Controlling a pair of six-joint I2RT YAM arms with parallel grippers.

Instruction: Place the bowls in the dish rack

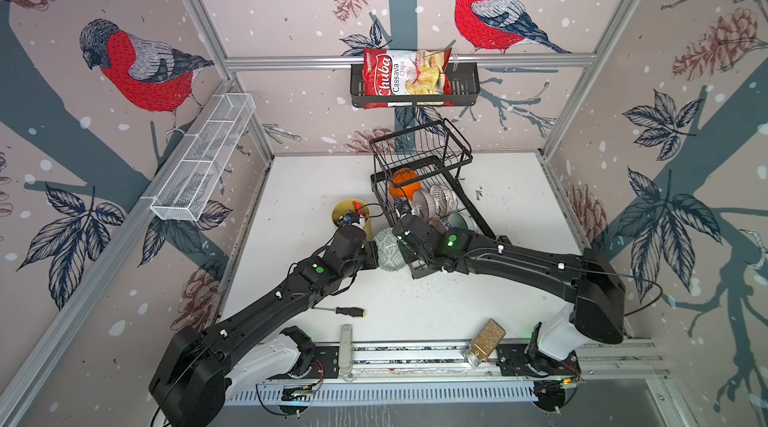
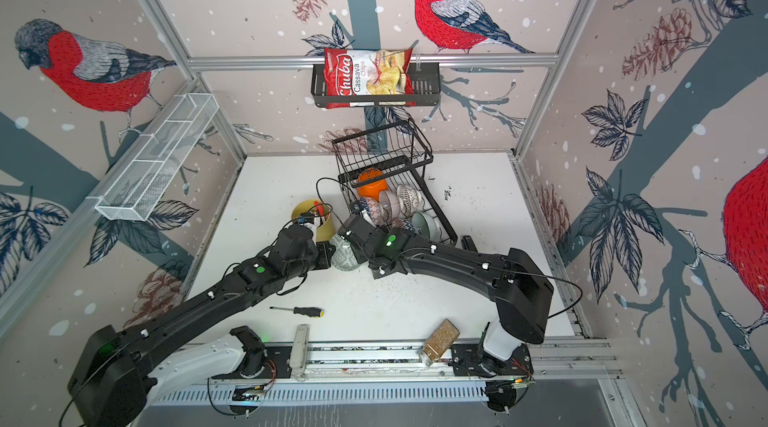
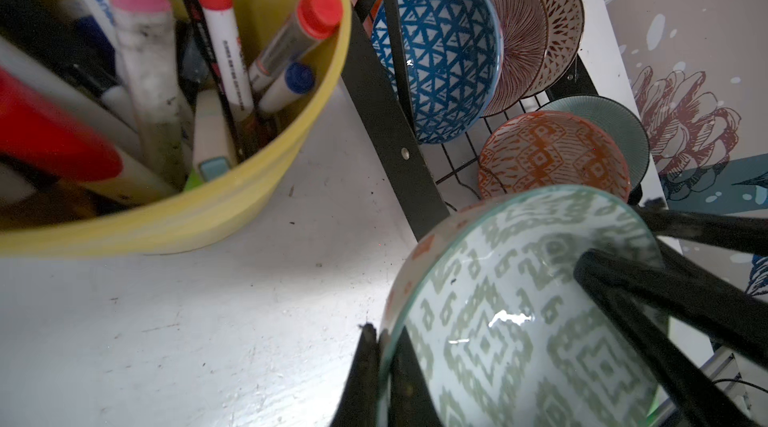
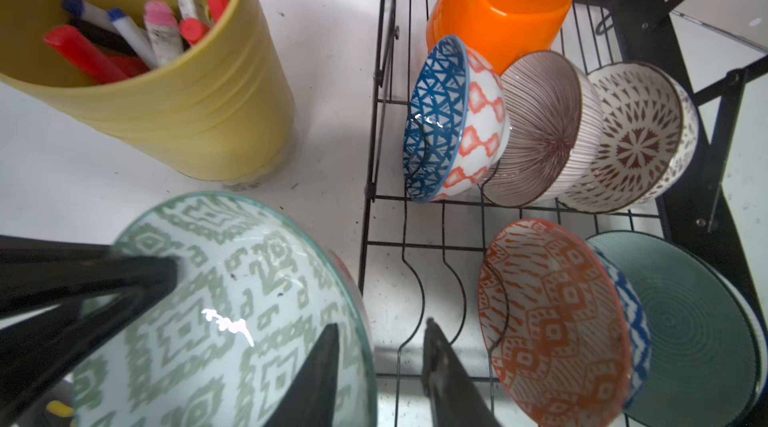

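Observation:
A round bowl with a pale green lattice pattern (image 1: 388, 252) (image 3: 519, 321) (image 4: 216, 300) hangs tilted just above the table, between both arms and beside the dish rack (image 1: 419, 146) (image 4: 370, 196). My left gripper (image 3: 384, 335) is shut on its rim. My right gripper (image 4: 382, 325) straddles the opposite rim, one finger inside the bowl and the other still clear of it, so it is open. In the rack's lower tray stand the orange bowl (image 4: 498, 1), a blue-and-red bowl (image 4: 436, 121), a striped bowl (image 4: 540, 125), a brown-patterned bowl (image 4: 636, 138), an orange-patterned bowl (image 4: 548, 321) and a teal bowl (image 4: 685, 329).
A yellow cup of markers (image 1: 351, 213) (image 4: 166, 92) stands close to the rack's left side. A screwdriver (image 1: 345, 311) and a spice jar (image 1: 486, 339) lie near the front edge. A black wall basket with a chips bag (image 1: 415, 84) and a white mesh shelf (image 1: 203, 159) hang above.

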